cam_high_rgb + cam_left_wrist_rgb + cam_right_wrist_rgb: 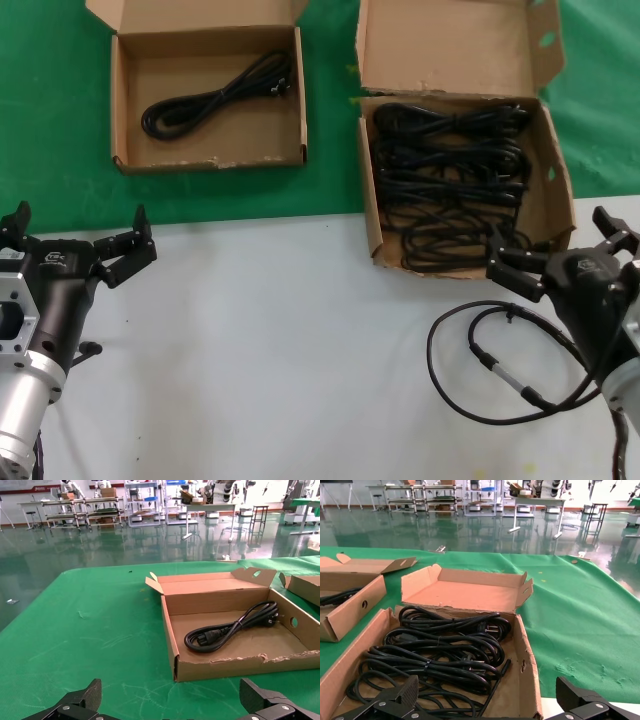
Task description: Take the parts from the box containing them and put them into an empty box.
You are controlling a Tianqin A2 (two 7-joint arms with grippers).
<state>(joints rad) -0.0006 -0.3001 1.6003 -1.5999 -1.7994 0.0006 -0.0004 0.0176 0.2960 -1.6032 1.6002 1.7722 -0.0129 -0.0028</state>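
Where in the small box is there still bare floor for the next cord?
The small box holds one power cord lying diagonally. Bare cardboard shows in the near right corner and the far left corner beside it. The big box is crowded with cords; the right gripper hangs at its near edge, the left gripper is parked.

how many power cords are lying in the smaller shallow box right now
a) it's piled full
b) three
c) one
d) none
c: a single looped power cord lies on the floor of the smaller shallow box, also plain in the left wrist view, while the rest of the cords are still heaped in the larger box.
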